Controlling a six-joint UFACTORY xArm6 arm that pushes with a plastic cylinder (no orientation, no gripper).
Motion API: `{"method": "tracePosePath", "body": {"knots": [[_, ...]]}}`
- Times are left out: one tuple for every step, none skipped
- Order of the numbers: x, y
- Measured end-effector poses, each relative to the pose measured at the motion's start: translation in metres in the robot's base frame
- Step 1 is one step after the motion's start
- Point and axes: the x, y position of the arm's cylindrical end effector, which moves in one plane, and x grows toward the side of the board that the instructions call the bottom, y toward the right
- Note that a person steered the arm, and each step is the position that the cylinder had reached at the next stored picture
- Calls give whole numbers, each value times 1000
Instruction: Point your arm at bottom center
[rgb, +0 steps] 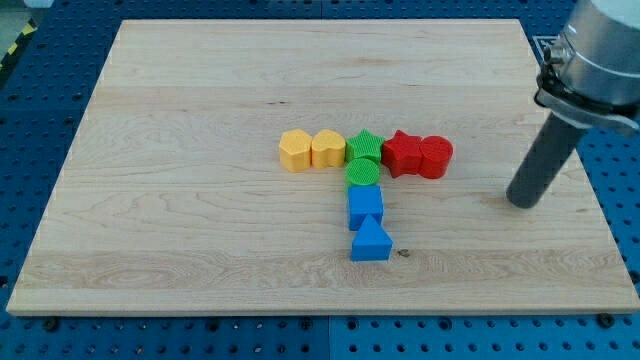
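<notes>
Wooden board (200, 120) fills most of view, blue table (30, 120) around it. Arm w/ dark rod at view's right; no fingers on this rig, just rod, so nothing to part or clamp. My tip (521, 203) is moving along board near right edge, well apart from blocks. Blocks form a T mid-board: yellow pair (311, 150), green star (365, 143), green cylinder (363, 171), red pair (418, 155), blue cube (365, 206), blue triangle (371, 243). Target = bottom centre of board, bare strip just below blue triangle. Risk: a straight diagonal sweep could clip blue triangle, skew the column; approach along bottom edge prob. safer.
</notes>
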Motion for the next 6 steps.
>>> {"method": "tracePosePath", "body": {"knots": [[36,0],[43,0],[43,0],[61,-26],[76,-58],[89,-104]]}}
